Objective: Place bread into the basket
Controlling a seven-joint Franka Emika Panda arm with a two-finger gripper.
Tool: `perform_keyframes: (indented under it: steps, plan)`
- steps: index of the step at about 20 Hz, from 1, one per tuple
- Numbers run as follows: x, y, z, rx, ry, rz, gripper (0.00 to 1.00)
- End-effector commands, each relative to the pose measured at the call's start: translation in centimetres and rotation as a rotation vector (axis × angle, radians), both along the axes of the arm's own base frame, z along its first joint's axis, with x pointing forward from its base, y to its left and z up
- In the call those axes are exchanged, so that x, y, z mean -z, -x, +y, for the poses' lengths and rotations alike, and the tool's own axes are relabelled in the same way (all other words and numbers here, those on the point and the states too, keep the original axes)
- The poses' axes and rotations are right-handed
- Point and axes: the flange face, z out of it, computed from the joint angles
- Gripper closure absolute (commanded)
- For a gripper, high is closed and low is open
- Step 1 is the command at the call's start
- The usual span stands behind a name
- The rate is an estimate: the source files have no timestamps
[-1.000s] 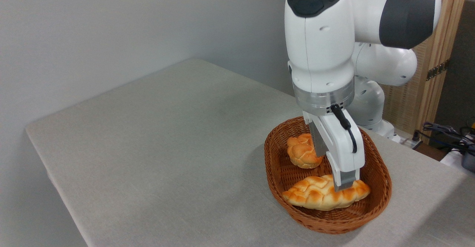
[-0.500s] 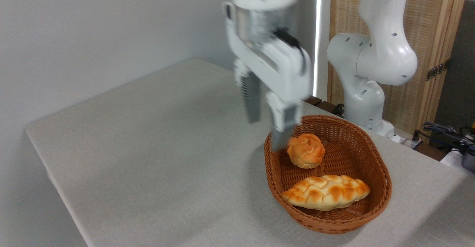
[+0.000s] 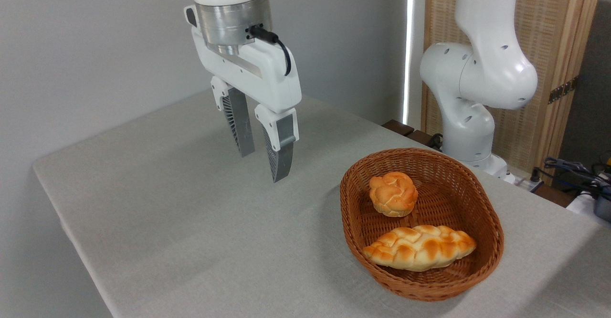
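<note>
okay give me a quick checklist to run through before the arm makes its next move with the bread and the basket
1. Bread lying inside the basket: ok.
2. End effector empty, fingers apart: ok.
3. End effector clear of the basket, up above the table to the left: ok.
4. Bread flat, not hanging over the rim: ok.
5. Round bun in the basket, apart from the bread: ok.
6. Basket fully on the table, near the edge by the arm's base: ok.

One fixed camera looks down across the table (image 3: 191, 222) (from its front corner).
</note>
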Motion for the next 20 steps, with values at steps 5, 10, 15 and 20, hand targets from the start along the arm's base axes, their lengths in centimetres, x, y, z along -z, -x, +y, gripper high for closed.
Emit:
perform_keyframes:
  steps: [5, 10, 15, 20]
  plan:
    - [-1.0, -0.4, 0.8, -0.01, -0.003, -0.008, 0.0]
    - [-1.9, -0.4, 1.3, -0.03, -0.029, -0.024, 0.0]
    - [-3.0, -1.5, 1.1, -0.015, -0.038, -0.047, 0.0]
    - [-2.6, -1.2, 1.0, -0.018, -0.038, -0.012, 0.0]
